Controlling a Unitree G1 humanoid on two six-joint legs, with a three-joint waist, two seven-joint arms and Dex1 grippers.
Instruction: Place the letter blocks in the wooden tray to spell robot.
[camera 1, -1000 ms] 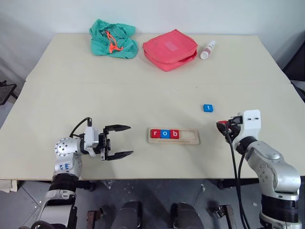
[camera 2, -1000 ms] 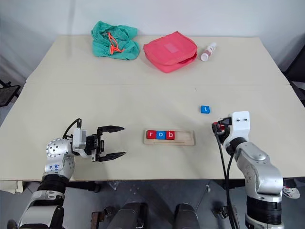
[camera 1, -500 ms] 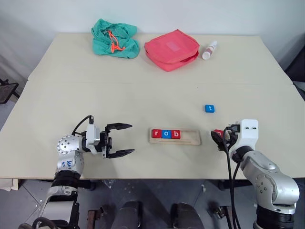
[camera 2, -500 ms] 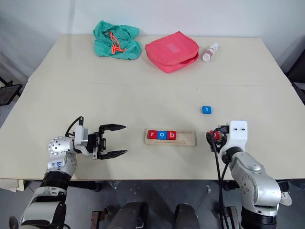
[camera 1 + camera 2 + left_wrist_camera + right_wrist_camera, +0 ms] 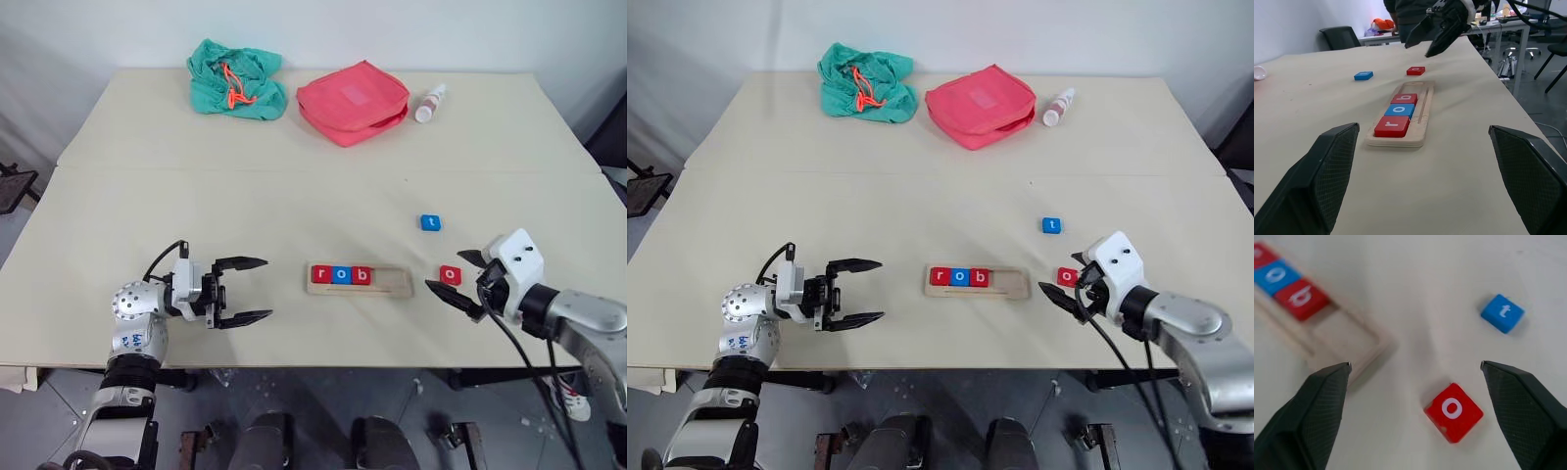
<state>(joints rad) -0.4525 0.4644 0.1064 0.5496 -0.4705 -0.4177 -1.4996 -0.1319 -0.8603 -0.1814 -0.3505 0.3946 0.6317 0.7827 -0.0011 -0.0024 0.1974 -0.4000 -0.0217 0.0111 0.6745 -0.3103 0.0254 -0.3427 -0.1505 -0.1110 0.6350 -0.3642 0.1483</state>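
Observation:
The wooden tray [image 5: 393, 283] lies near the table's front edge and holds the letter blocks r [image 5: 320, 274], o [image 5: 340, 274] and b [image 5: 361, 275] in its left part; its right part is bare. A red o block [image 5: 450, 275] lies flat on the table just right of the tray. A blue t block [image 5: 430, 223] sits farther back. My right gripper [image 5: 444, 270] is open, its fingers spread either side of the red o block [image 5: 1453, 411] without touching it. My left gripper [image 5: 268, 288] is open and empty, left of the tray and pointing toward it.
At the table's far edge lie a green cloth bag [image 5: 233, 80], a red pouch [image 5: 352, 100] and a small white bottle [image 5: 428, 102]. A seam [image 5: 196, 168] runs across the tabletop between those and the tray.
My right gripper opened and let go of the red o block, which now lies on the table right of the tray. The hand rolled and drew back a little. The left arm kept still.

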